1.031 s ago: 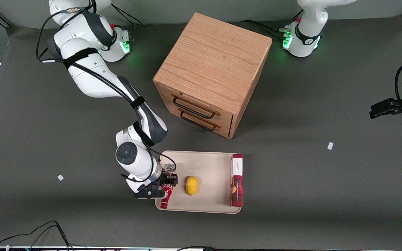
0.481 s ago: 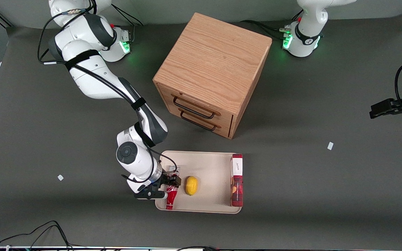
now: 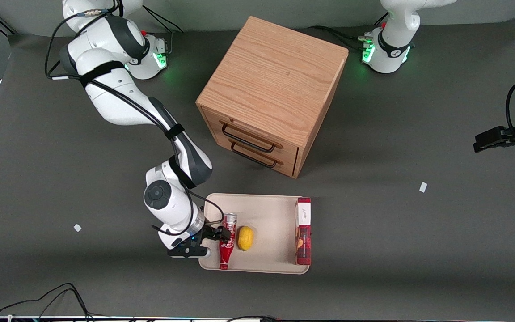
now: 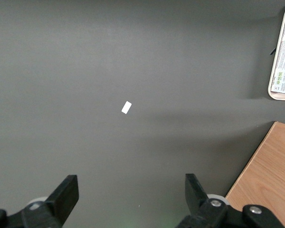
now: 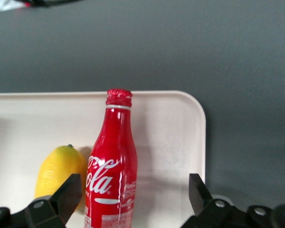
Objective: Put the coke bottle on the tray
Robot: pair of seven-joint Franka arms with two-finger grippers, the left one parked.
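Observation:
The coke bottle (image 3: 227,241) lies flat on the cream tray (image 3: 271,210), close to the rim at the working arm's end. Its red cap points toward the front camera and its silver end points away. My right gripper (image 3: 209,242) hovers over that end of the tray, open, holding nothing. In the right wrist view the bottle (image 5: 111,161) lies on the tray (image 5: 171,137) between my spread fingers (image 5: 69,192), nearer to one of them and touching neither. My gripper (image 5: 133,194) is just above it.
A yellow lemon (image 3: 245,238) lies on the tray right beside the bottle, also in the wrist view (image 5: 57,173). A long red-and-white box (image 3: 303,232) lies along the tray's other end. The wooden drawer cabinet (image 3: 271,94) stands farther from the camera.
My gripper carried the bottle inward over the tray, then opened. The bottle now lies free on the tray beside the lemon, and the wrist has drawn back slightly.

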